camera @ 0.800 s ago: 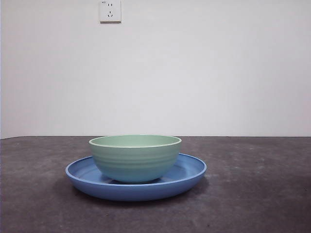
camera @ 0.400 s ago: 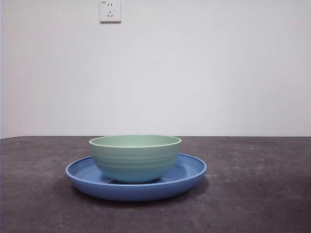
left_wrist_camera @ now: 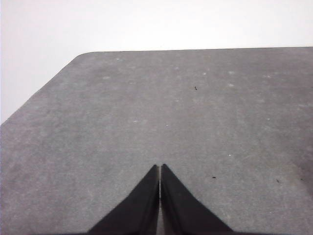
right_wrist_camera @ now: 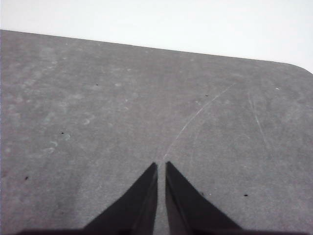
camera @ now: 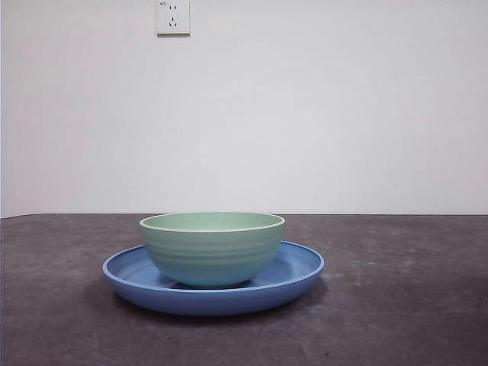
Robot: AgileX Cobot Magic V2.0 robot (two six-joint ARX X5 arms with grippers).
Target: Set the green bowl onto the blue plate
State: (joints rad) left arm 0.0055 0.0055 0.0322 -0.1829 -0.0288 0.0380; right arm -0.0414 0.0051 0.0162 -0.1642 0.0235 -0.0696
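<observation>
The green bowl (camera: 212, 248) stands upright inside the blue plate (camera: 301, 267) on the dark table, seen in the front view a little left of centre. No arm shows in the front view. My left gripper (left_wrist_camera: 160, 167) is shut and empty over bare table; neither bowl nor plate shows in its view. My right gripper (right_wrist_camera: 161, 165) is shut and empty over bare table, also with no bowl or plate in view.
A white wall stands behind the table, with a wall socket (camera: 173, 17) at the top left. The left wrist view shows a rounded table corner (left_wrist_camera: 83, 54). The right wrist view shows another table corner (right_wrist_camera: 301, 66).
</observation>
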